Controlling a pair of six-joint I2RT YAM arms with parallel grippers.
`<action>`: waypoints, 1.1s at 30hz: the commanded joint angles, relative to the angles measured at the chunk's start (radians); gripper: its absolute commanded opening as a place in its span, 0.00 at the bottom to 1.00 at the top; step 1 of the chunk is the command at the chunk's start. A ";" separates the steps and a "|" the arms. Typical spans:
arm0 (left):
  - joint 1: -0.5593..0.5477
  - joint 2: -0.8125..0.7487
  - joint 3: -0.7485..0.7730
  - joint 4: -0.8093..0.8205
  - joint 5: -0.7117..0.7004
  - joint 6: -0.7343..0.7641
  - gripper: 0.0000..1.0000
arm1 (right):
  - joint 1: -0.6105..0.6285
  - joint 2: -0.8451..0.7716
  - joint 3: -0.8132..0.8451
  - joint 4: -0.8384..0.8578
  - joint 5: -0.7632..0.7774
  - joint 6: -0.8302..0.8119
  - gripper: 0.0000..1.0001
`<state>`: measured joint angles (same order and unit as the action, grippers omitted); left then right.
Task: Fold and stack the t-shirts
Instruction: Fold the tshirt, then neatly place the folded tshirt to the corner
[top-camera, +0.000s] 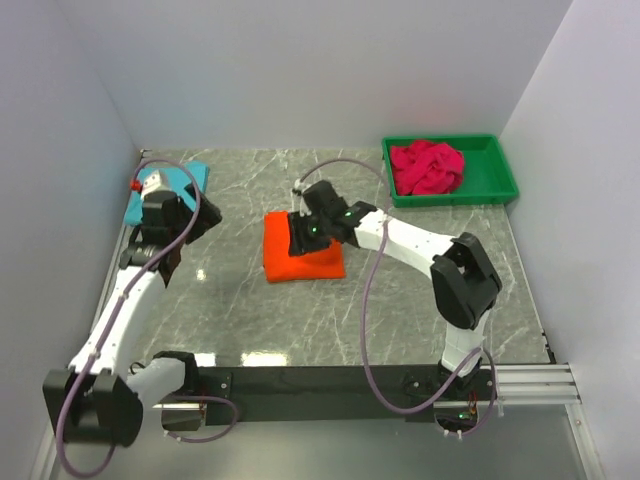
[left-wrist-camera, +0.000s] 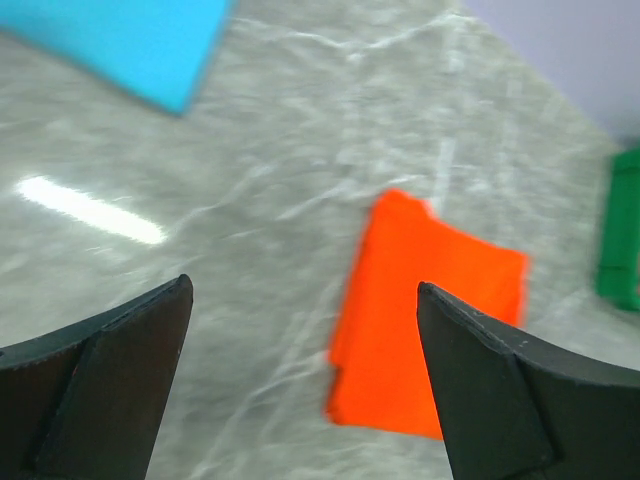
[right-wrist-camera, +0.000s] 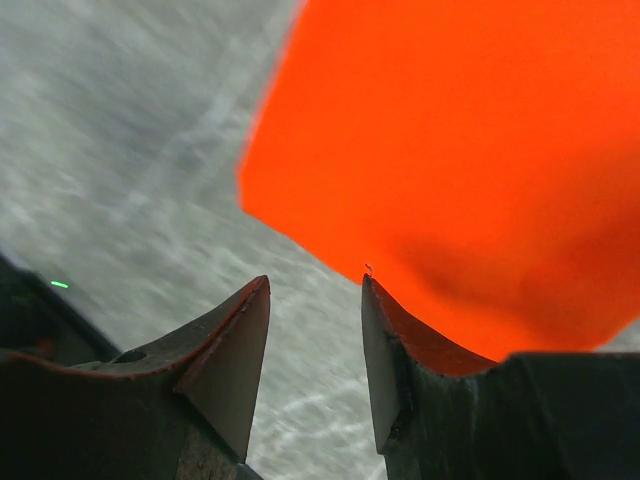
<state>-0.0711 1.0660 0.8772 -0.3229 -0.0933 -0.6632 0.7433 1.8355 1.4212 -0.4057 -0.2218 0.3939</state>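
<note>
A bright orange t-shirt (top-camera: 303, 256), folded to a rectangle, lies flat mid-table. My right gripper (top-camera: 300, 232) hovers over its near edge. In the right wrist view its jaws (right-wrist-camera: 315, 280) stand open with only table between them, and the orange cloth (right-wrist-camera: 470, 150) lies just beyond the tips. A folded turquoise-blue t-shirt (top-camera: 182, 182) lies at the far left. My left gripper (top-camera: 185, 225) is beside it, open wide and empty (left-wrist-camera: 305, 290), with the blue t-shirt (left-wrist-camera: 120, 40) and the orange t-shirt (left-wrist-camera: 430, 320) ahead of it. A crimson-pink t-shirt (top-camera: 426, 166) lies crumpled in the bin.
A green plastic bin (top-camera: 497, 178) stands at the far right corner; its edge (left-wrist-camera: 625, 240) shows in the left wrist view. White walls close in the marble table (top-camera: 240, 320) on the left, back and right.
</note>
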 joint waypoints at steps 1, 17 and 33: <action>0.005 -0.130 -0.064 -0.059 -0.189 0.089 0.99 | 0.002 0.033 0.016 -0.116 0.134 -0.059 0.49; 0.004 -0.213 -0.139 -0.016 -0.112 0.116 0.99 | -0.195 0.018 -0.179 -0.154 0.375 -0.178 0.47; 0.004 -0.155 -0.139 -0.015 -0.062 0.114 0.99 | 0.223 -0.010 0.005 -0.130 0.459 -0.282 0.63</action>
<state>-0.0704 0.9138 0.7326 -0.3584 -0.1764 -0.5617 0.8997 1.7760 1.3617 -0.5320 0.1623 0.1528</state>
